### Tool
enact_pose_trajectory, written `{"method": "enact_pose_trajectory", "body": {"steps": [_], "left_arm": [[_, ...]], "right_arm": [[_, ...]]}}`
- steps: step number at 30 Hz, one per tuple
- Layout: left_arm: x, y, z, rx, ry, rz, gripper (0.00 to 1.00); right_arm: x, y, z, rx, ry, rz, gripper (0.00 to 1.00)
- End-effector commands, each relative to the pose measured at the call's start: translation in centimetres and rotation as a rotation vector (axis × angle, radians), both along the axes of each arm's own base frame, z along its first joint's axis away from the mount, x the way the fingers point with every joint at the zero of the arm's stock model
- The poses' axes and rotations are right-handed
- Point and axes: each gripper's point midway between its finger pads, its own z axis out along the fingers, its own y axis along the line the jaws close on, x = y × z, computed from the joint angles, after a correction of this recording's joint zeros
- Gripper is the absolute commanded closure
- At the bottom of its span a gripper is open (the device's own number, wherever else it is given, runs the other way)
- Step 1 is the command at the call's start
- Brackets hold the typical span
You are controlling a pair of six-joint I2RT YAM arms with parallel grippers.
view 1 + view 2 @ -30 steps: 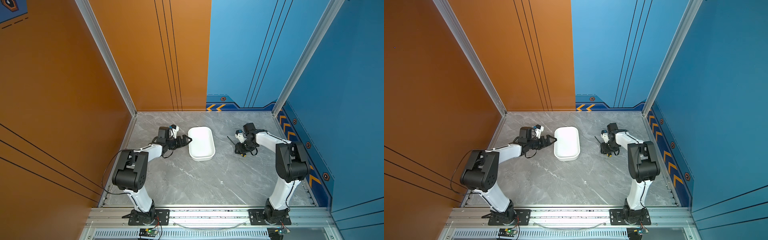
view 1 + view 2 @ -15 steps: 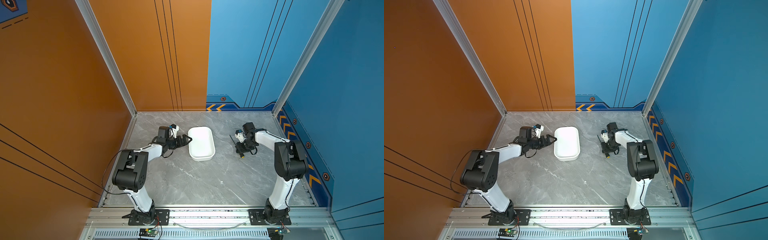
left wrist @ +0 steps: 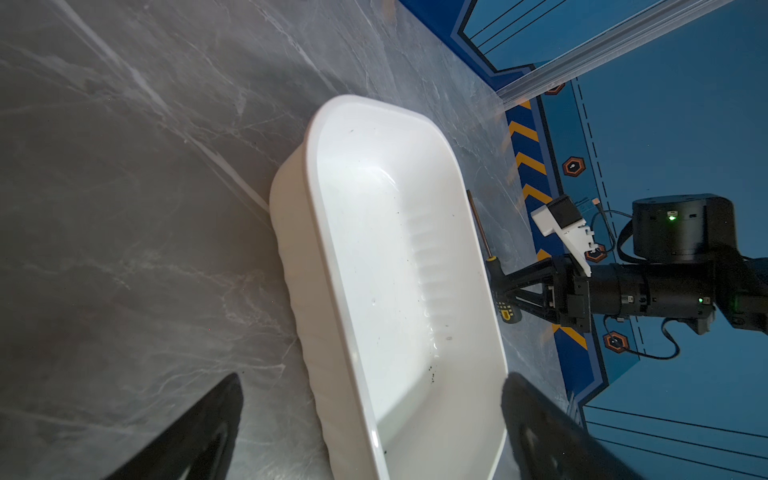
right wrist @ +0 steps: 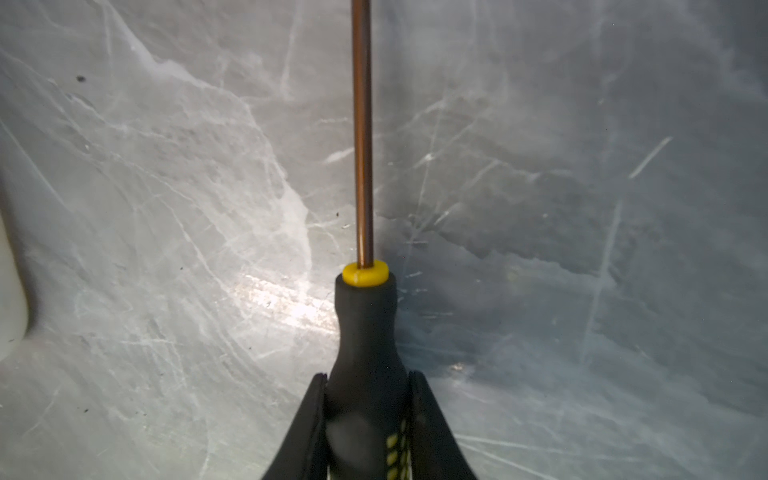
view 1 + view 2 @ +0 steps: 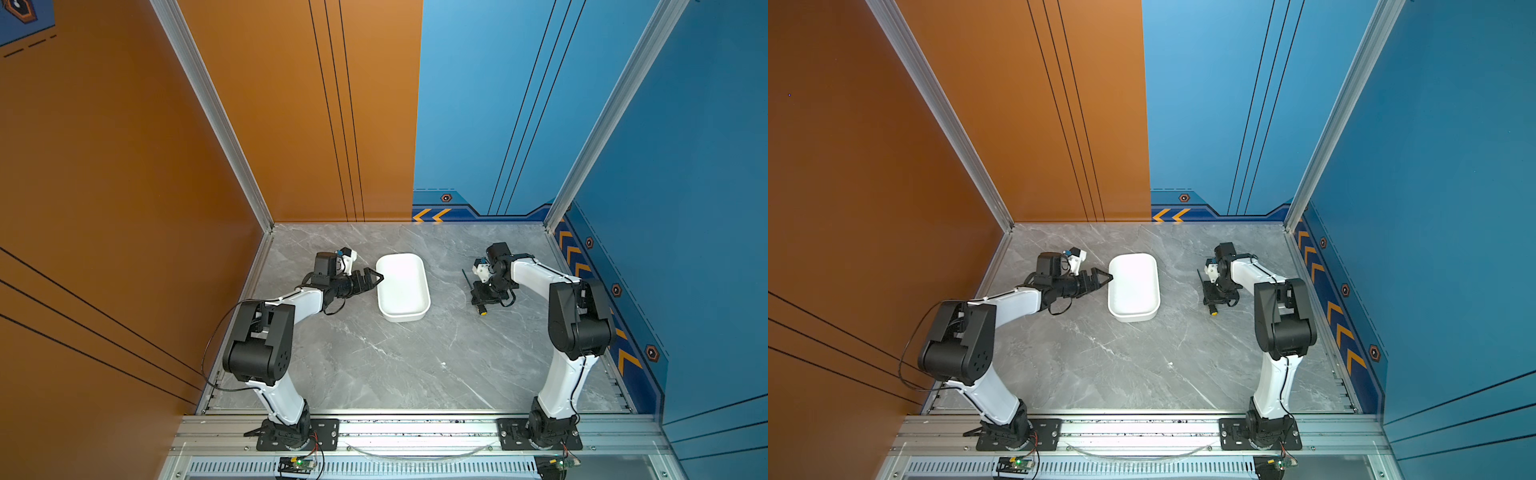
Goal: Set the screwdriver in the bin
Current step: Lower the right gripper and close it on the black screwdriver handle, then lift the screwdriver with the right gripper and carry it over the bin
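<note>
R hand [image 4: 368, 376] just shut, now clamped on slim black-handled, yellow-capped screwdriver [image 4: 365, 316]. Grasp looks done; next, carry to shallow white plastic bin [image 5: 402, 286], where L hand [image 5: 374, 277] sits, jaws apart.

Both top views: mounted high over table [image 5: 374, 365] front edge, tilted down toward back wall [image 5: 374, 124]; far off, whole tabletop shared, framing nearly equal.
Left wrist view: low, near, looks across bin [image 3: 291, 249] to right gripper [image 3: 500, 289].
Right wrist view: very close, faces along screwdriver [image 4: 365, 332] over table.
Both wrist views share screwdriver.
</note>
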Motion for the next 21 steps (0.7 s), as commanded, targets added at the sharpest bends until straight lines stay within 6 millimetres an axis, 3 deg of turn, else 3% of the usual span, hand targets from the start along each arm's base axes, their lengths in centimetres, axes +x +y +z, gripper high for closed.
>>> {"method": "enact_pose_trajectory", "body": {"steps": [1,5,12,18,21], "left_arm": [[-0.1,0.0,2.5,-0.045,-0.041,-0.019,0.02],[-0.4,0.4,3.9,-0.067,-0.063,-0.023,0.02],[-1.1,1.5,4.9,-0.109,-0.062,-0.023,0.02],[-1.4,2.3,4.2,-0.115,-0.045,-0.015,0.02],[-1.4,2.8,4.2,-0.12,-0.043,-0.006,0.02]], "right_arm": [[0.5,1.4,4.5,0.122,-0.024,-0.11,1.0],[1.0,5.3,9.9,0.248,-0.09,-0.105,1.0],[1.2,14.0,18.3,0.315,-0.23,-0.073,1.0],[2.1,19.2,19.7,0.351,-0.227,-0.131,1.0],[2.4,20.7,18.5,0.315,-0.22,-0.159,1.0]]}}
